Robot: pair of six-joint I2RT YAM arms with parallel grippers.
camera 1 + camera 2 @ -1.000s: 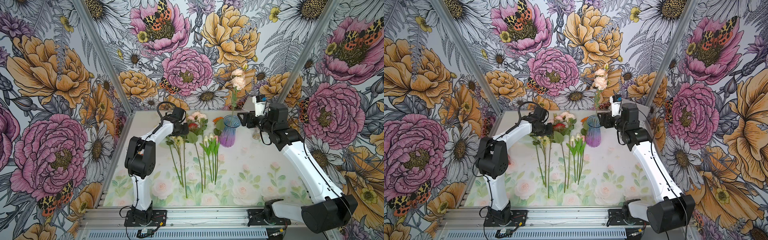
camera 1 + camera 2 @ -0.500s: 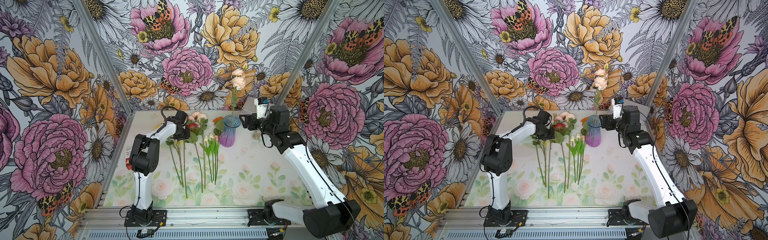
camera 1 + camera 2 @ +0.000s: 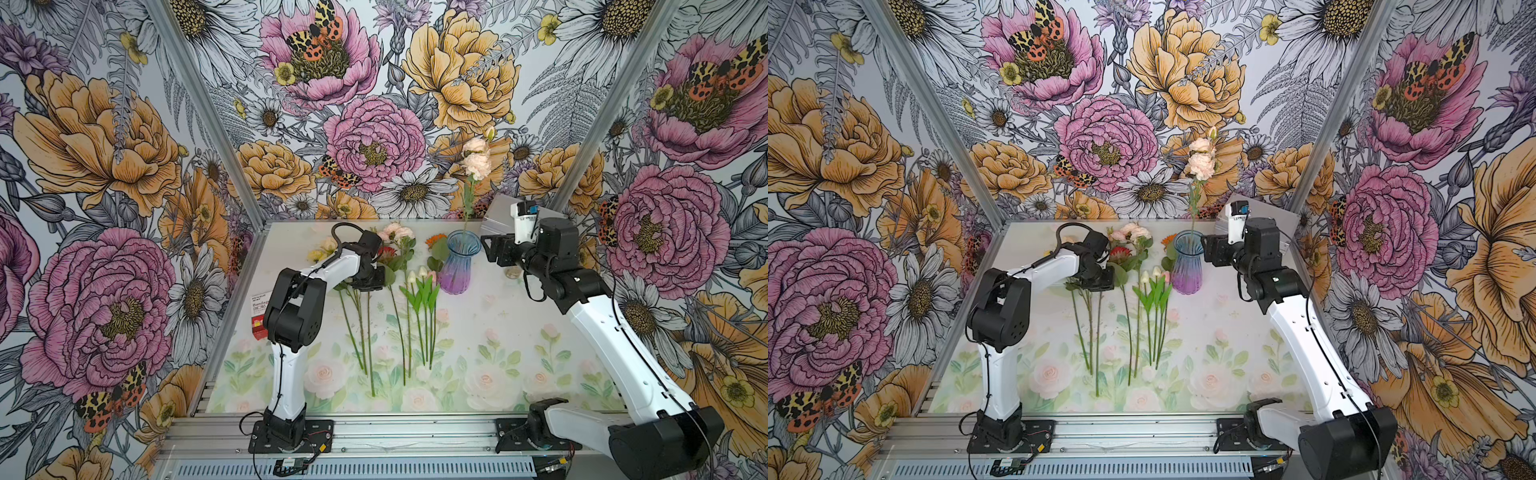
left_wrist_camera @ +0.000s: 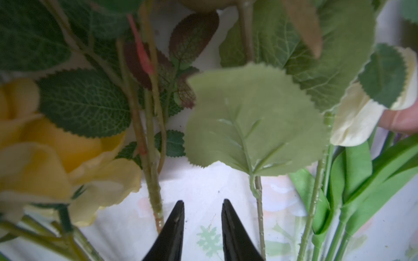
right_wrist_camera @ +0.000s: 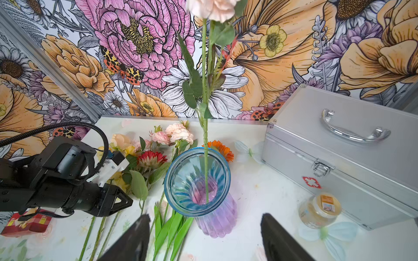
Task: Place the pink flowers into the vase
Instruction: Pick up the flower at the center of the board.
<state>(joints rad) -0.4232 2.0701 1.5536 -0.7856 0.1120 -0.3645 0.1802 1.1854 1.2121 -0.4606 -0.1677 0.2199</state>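
The vase (image 3: 457, 266) (image 3: 1187, 266) (image 5: 199, 180) stands at the back of the table with one of the pink flowers (image 3: 476, 160) (image 3: 1202, 160) (image 5: 212, 8) upright in it. More pink flowers (image 3: 397, 232) (image 3: 1133, 232) (image 5: 178, 133) lie flat to its left among other stems. My left gripper (image 3: 368, 284) (image 3: 1098, 284) (image 4: 203, 201) is low over those stems. It is open a little, with only bare table between its fingertips and a stem on either side. My right gripper (image 3: 488, 249) (image 3: 1208, 251) (image 5: 205, 215) is wide open just right of the vase, holding nothing.
Yellow flowers (image 4: 34, 146), a red flower (image 3: 386, 251), an orange one (image 3: 436, 240) and white tulips (image 3: 417, 274) lie among the stems. A silver case (image 5: 339, 158) and a small jar (image 5: 319, 210) sit back right. A red box (image 3: 259, 320) lies by the left wall.
My left gripper has shifted slightly right and lower over the stems, and its jaws have narrowed. The right arm has barely moved.
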